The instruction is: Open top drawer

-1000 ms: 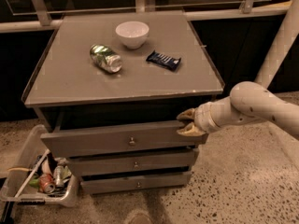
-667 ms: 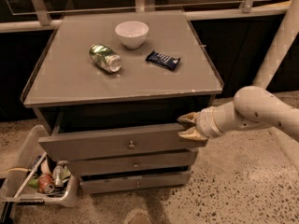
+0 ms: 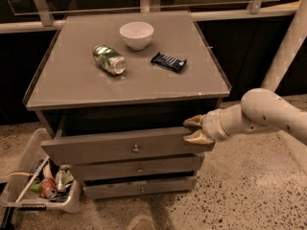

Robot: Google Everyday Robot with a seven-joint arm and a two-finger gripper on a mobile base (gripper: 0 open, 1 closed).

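Note:
The top drawer (image 3: 96, 150) is a wide grey-brown front with a small round metal knob (image 3: 136, 148) at its centre. It stands pulled out from the cabinet, with a dark gap behind its top edge. My gripper (image 3: 195, 130) comes in from the right on a white arm. Its two tan fingertips (image 3: 198, 138) sit at the drawer's right end, one above and one below the front's top edge. Two smaller drawer fronts (image 3: 140, 168) lie below.
On the cabinet top (image 3: 67, 80) stand a white bowl (image 3: 136, 34), a lying green can (image 3: 109, 60) and a dark snack bar (image 3: 168, 62). A white bin of trash (image 3: 45, 186) sits on the floor at the left. A white pole (image 3: 286, 47) rises at the right.
The top drawer has slid further out toward the camera. My gripper has moved with it at its right end, slightly outward.

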